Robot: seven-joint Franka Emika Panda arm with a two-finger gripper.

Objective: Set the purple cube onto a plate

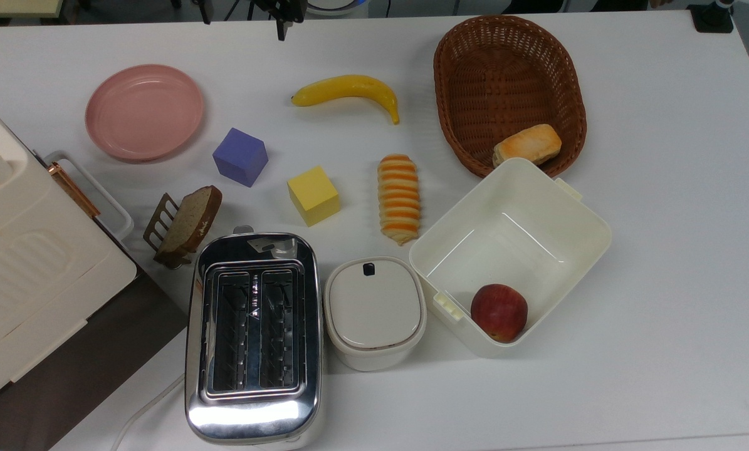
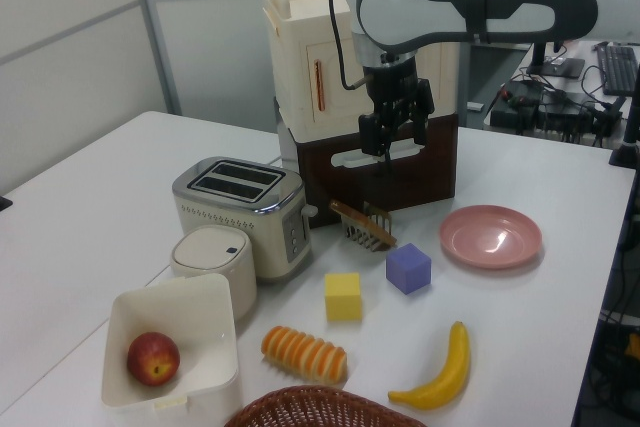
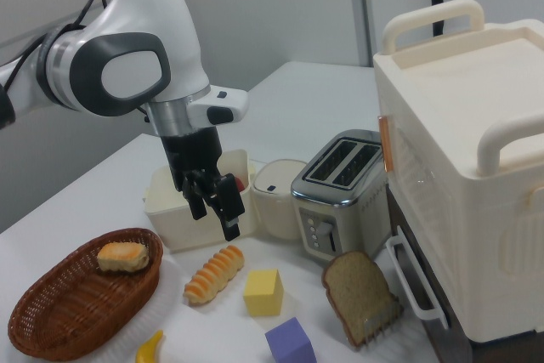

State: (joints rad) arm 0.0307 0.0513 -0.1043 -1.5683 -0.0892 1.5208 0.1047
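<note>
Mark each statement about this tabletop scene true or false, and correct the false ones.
1. The purple cube lies on the plate. False: it sits on the table beside the plate, apart from it.
2. The claw holds nothing. True.
3. An apple lies inside the white bin. True.
4. The banana lies in the wicker basket. False: it lies on the table; the basket holds a bread roll.
5. The yellow cube is stacked on the purple cube. False: both rest separately on the table.
</note>
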